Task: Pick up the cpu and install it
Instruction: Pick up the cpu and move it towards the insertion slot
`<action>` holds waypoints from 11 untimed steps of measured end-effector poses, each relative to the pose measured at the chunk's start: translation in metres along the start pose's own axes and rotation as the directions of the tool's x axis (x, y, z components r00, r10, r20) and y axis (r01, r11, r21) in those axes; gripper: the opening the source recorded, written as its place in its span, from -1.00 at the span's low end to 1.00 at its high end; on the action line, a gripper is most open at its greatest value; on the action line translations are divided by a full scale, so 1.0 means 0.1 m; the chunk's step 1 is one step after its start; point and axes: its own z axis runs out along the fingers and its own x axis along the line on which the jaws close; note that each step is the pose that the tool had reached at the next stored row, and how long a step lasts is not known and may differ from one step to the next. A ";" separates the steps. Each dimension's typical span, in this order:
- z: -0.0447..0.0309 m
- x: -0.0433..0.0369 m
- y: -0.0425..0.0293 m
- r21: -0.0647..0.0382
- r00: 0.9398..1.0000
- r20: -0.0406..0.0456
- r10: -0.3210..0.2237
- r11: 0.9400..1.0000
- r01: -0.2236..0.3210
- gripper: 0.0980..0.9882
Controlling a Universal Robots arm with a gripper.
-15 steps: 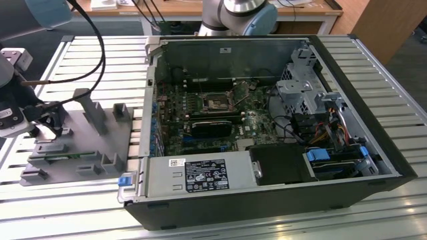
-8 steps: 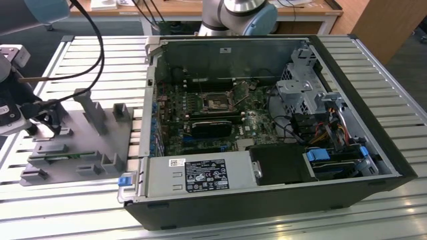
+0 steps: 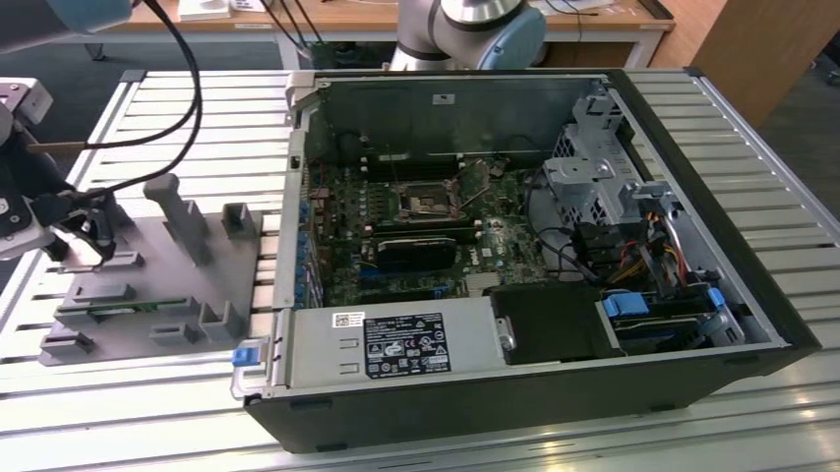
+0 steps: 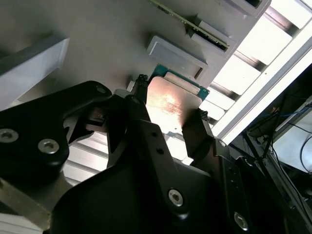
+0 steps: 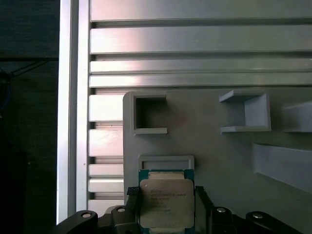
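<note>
The cpu [image 5: 165, 207], a small square chip with a silvery top and a green rim, sits at the corner of the grey tray [image 5: 219, 146], just beside a low block. In both wrist views my gripper [image 5: 165, 194] has a black finger [image 5: 132, 196] against each side of the chip, so it is shut on it. The second wrist view shows the cpu [image 4: 171, 106] from above, beside the gripper [image 4: 171, 97], with the fingertips [image 4: 141, 90] at its edges. In the exterior view the gripper [image 3: 82, 248] hangs low over the tray [image 3: 171, 285] at the exterior view's left.
An open computer case [image 3: 525, 226] lies at the exterior view's right, with the motherboard socket [image 3: 427, 205] near its middle. The tray carries upright blocks [image 3: 184, 221] and a green memory stick [image 3: 118, 308]. Slatted aluminium table [image 5: 195, 39] lies all around.
</note>
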 end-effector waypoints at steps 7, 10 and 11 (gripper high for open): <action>-0.092 0.002 0.006 0.000 1.000 0.000 0.000 1.000 0.000 -0.01; -0.123 0.002 0.009 0.000 1.000 0.000 0.000 1.000 0.000 -0.01; -0.133 0.002 0.009 0.000 1.000 0.000 0.000 1.000 0.000 -0.01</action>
